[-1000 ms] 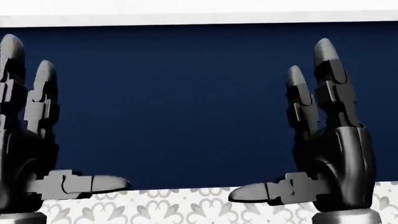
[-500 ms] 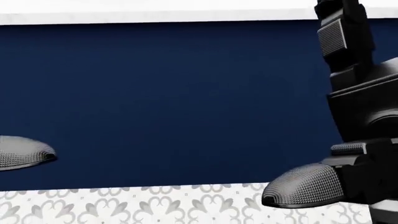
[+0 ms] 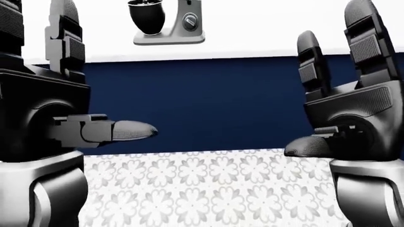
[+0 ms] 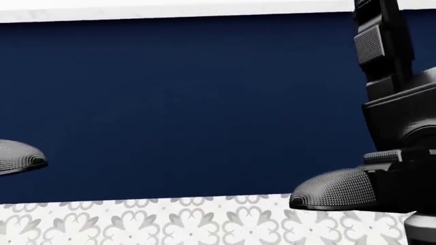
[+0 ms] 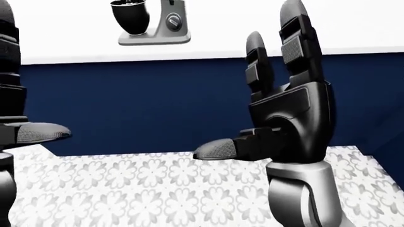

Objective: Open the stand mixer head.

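The stand mixer [image 3: 169,22] is seen on the white bench [image 3: 265,33], well above and beyond both hands. The left robot hand [image 3: 44,113] and right robot hand [image 5: 284,113] are held spread, fingers upright, grasping nothing, below the mixer over the patterned floor [image 3: 202,189].

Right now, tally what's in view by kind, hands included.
Mixer: 1
Bowl: 1
Counter: 1
Hands: 2, left and right, both with fingers spread
Total: 5
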